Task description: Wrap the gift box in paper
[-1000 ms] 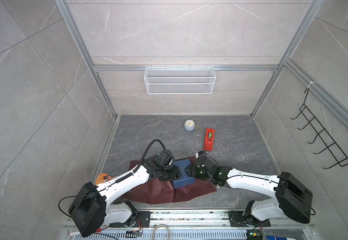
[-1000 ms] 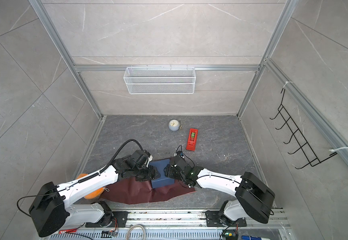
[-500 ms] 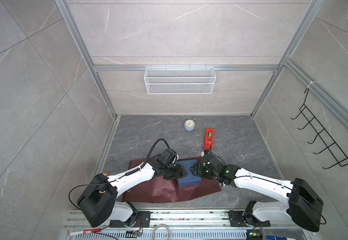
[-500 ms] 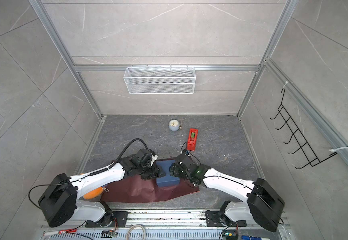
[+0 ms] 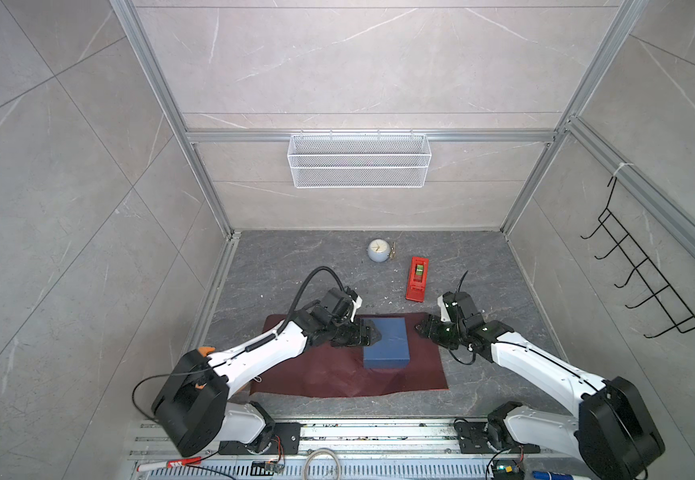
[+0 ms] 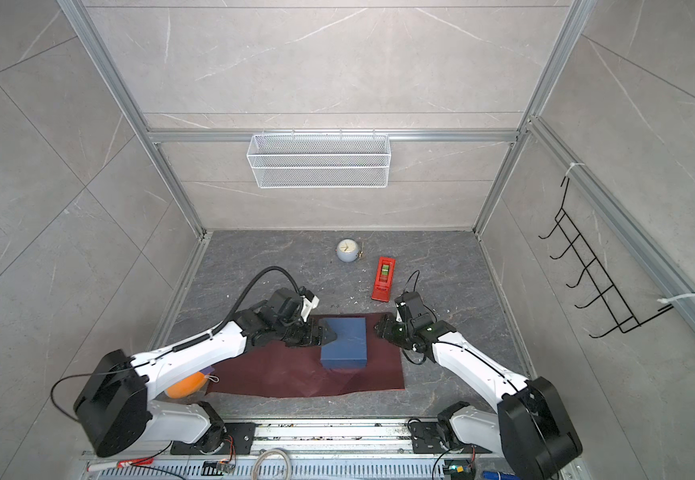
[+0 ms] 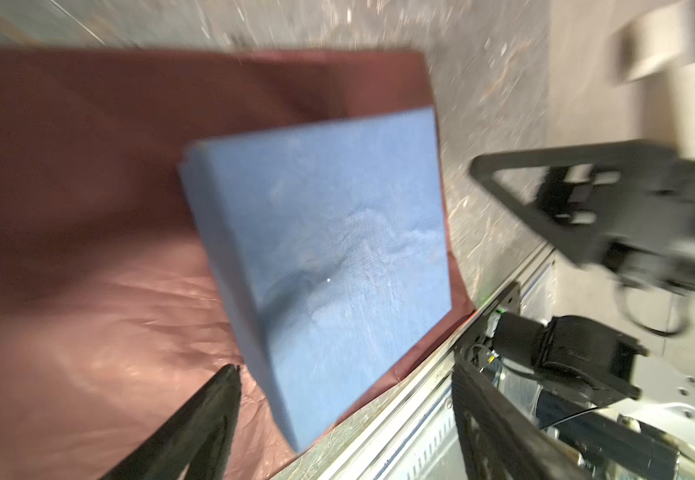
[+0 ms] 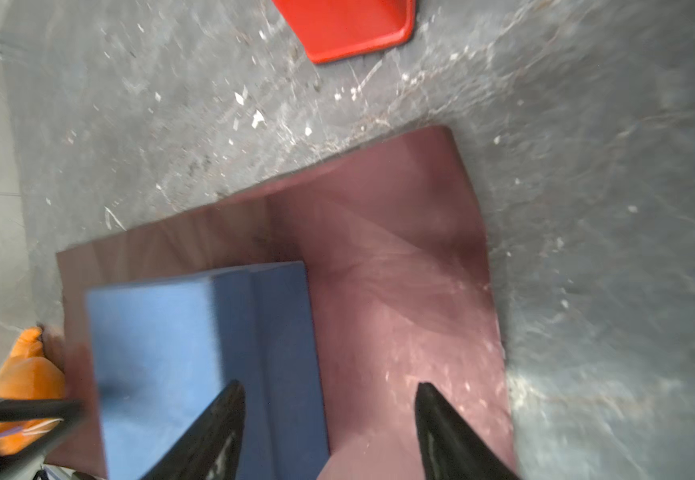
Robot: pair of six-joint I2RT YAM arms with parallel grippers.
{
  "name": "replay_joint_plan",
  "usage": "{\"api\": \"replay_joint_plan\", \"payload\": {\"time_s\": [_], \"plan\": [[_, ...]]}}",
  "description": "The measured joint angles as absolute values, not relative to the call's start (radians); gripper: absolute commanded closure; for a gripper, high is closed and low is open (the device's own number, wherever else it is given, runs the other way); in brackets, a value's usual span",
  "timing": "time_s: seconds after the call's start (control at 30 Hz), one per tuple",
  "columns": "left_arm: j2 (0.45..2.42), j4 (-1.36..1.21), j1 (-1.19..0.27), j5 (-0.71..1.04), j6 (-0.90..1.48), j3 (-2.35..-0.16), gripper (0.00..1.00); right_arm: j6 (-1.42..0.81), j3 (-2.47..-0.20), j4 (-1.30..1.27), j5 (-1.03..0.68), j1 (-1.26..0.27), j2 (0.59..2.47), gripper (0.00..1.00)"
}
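The navy-blue gift box lies flat on the dark maroon paper, which is spread on the grey floor in both top views. My left gripper is open at the box's left edge. In the left wrist view its fingers straddle a box corner without touching, gripper. My right gripper is open, just right of the box over the paper's far right corner. In the right wrist view the gripper hangs over the box side and the paper.
A red tape dispenser lies behind the paper, with a small round clock farther back. A white wire basket hangs on the back wall, a black hook rack on the right wall. An orange object sits under the left arm.
The box has shifted a little right and farther back, and the paper lies flatter. My right gripper has drawn back to the right, off the box. The left one stays at its left edge.
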State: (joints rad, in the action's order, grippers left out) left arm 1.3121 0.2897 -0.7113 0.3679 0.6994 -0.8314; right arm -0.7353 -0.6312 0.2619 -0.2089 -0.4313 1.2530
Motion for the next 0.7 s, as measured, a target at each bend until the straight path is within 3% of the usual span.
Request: {"api": "replay_joint_plan", "payload": {"time_s": [0.2, 0.4, 0.7], "plan": [[1.22, 0.309, -0.531, 0.344, 0.704, -0.719, 0.4, -0.749, -0.583, 0.144, -0.268, -0.421, 1.382, 0.49], [1.277, 0.321, -0.533, 0.318, 0.695, -0.667, 0.49, -0.74, -0.551, 0.081, -0.308, -0.362, 1.414, 0.59], [1.377, 0.268, -0.595, 0.311, 0.712, -0.604, 0.51, -0.733, -0.518, 0.038, -0.372, -0.257, 1.419, 0.69]]}}
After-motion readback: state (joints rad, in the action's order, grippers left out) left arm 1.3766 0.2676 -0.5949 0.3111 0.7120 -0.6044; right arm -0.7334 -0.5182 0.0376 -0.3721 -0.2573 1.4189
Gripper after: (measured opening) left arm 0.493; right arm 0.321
